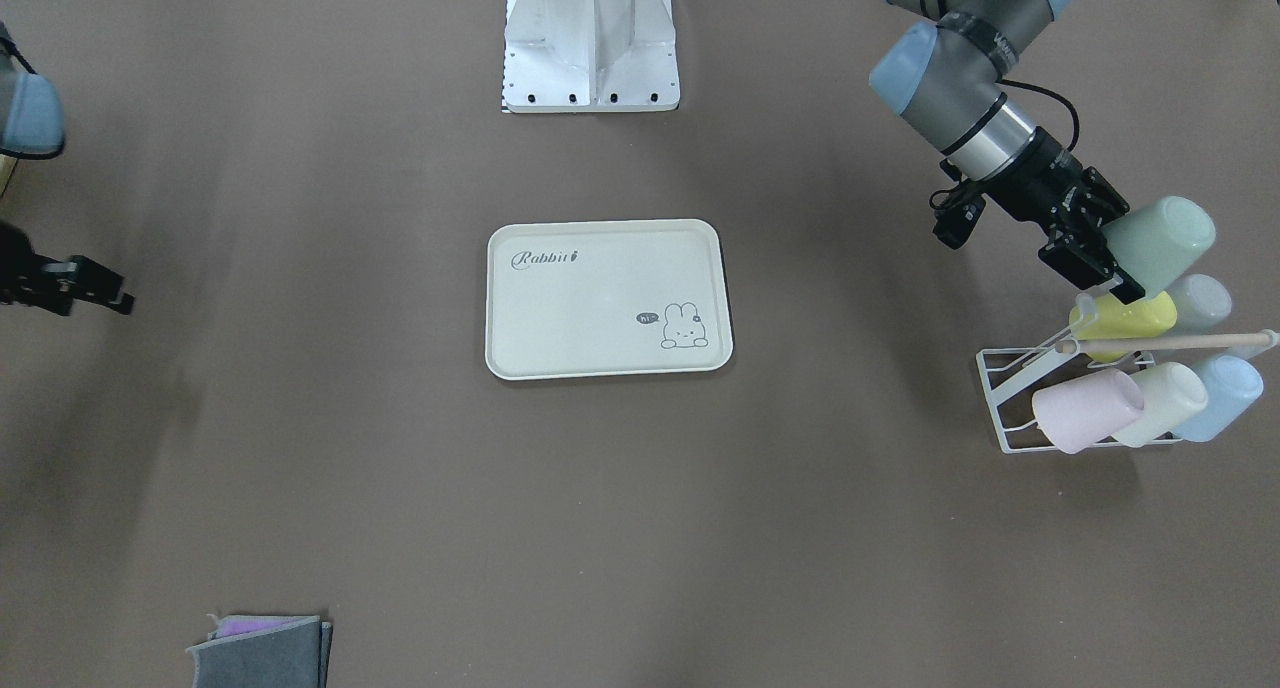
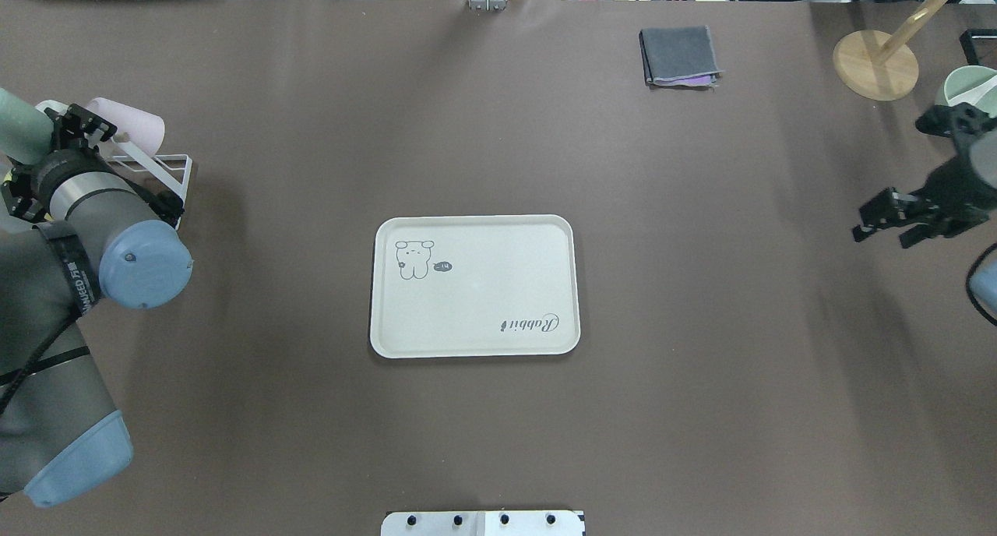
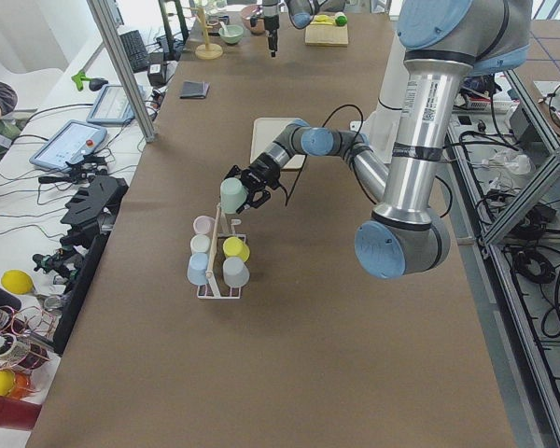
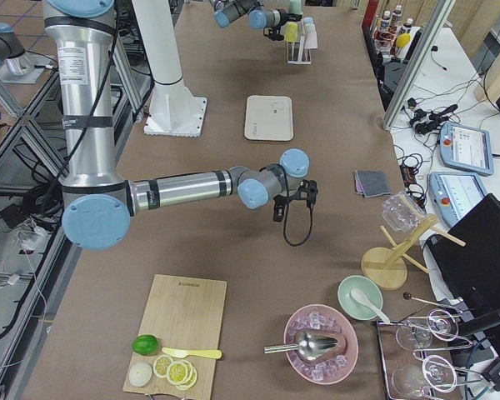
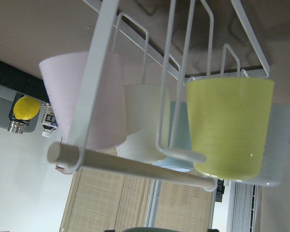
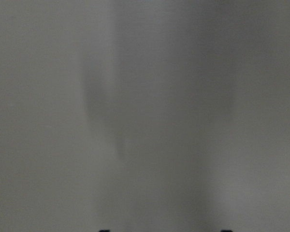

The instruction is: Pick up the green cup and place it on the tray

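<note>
The green cup (image 1: 1165, 240) is held tilted in my left gripper (image 1: 1112, 250), just above the white wire cup rack (image 1: 1003, 408) at the table's edge. The gripper is shut on the cup's lower body. The cup also shows in the overhead view (image 2: 15, 135) and the exterior left view (image 3: 231, 194). The cream tray (image 1: 600, 366) with "Rabbit" script lies bare at the table's middle (image 2: 475, 350), far from the cup. My right gripper (image 2: 888, 226) hangs open and empty over bare table on the other side.
The rack holds pink (image 1: 1088, 410), cream (image 1: 1160, 403), light blue (image 1: 1222, 396), yellow (image 1: 1125, 320) and grey-blue (image 1: 1200, 301) cups. A folded grey cloth (image 2: 678, 55) and a wooden stand (image 2: 876, 65) lie at the far edge. The robot base (image 1: 590, 53) is behind the tray.
</note>
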Available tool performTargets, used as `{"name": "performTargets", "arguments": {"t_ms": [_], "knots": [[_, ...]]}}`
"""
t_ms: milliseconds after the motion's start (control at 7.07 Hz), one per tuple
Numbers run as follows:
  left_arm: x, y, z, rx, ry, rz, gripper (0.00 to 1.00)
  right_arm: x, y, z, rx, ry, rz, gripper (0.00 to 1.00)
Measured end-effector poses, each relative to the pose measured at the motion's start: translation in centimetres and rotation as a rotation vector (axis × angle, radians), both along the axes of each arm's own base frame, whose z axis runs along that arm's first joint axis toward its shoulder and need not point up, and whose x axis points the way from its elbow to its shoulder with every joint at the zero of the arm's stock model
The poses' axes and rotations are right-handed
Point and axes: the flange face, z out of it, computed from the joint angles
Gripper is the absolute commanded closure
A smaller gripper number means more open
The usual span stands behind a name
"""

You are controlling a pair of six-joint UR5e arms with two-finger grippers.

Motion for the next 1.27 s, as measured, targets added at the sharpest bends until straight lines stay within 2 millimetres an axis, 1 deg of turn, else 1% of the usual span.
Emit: {"name": "performTargets", "arguments": {"t_ms": [141, 283, 424, 565, 707, 848, 1131, 1272], "knots": [[-0.1, -0.6, -2.8, 0.0, 0.067, 0.005, 0.42, 6.4, 1.8, 4.1, 0.043, 0.058, -0.037, 0.18], [0.6, -1.3, -6.2, -0.003, 0.175, 0.014, 0.42, 12.4, 3.0, 6.7, 0.078, 0.116, -0.086, 0.05], [1.3, -1.8, -9.4, -0.001, 0.302, 0.032, 0.42, 16.8, 3.4, 7.7, 0.102, 0.152, -0.137, 0.0], [1.9, -2.0, -12.0, 0.021, 0.438, 0.06, 0.44, 19.5, 3.0, 7.6, 0.113, 0.178, -0.168, 0.0], [2.3, -2.0, -13.9, 0.058, 0.552, 0.09, 0.45, 20.8, 2.5, 7.3, 0.117, 0.198, -0.177, 0.0], [2.8, -1.9, -15.1, 0.097, 0.636, 0.117, 0.53, 21.5, 2.3, 7.1, 0.118, 0.213, -0.172, 0.0], [4.4, -2.5, -16.4, 0.201, 0.776, 0.16, 0.54, 22.1, 2.1, 6.8, 0.124, 0.221, -0.159, 0.0], [5.6, -3.2, -16.6, 0.283, 0.884, 0.188, 0.54, 22.1, 1.9, 6.8, 0.124, 0.221, -0.158, 0.0]]}}
